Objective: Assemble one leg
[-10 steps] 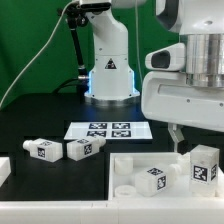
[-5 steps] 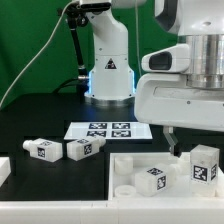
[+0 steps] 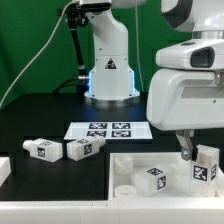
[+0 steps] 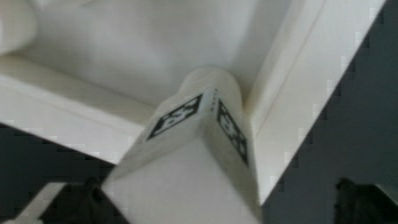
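Note:
A white leg [image 3: 206, 165] with black-and-white tags stands on the right part of the big white panel [image 3: 128, 166]. My gripper [image 3: 194, 152] hangs right over it, one dark finger [image 3: 186, 148] beside its top. In the wrist view the leg [image 4: 192, 140] fills the middle between my two dark fingertips [image 4: 54, 205], against the panel's raised rim [image 4: 294, 90]. The gripper [image 4: 210, 212] is open and straddles the leg with a gap on one side. A second leg [image 3: 155, 179] lies on the panel.
Two more legs [image 3: 42, 149] [image 3: 82, 149] lie on the black table at the exterior view's left. Another white part [image 3: 4, 170] shows at the left edge. The marker board [image 3: 105, 130] lies in front of the robot base [image 3: 110, 75].
The gripper has moved toward the exterior view's right and now hangs over the standing leg. The legs and panel have not moved.

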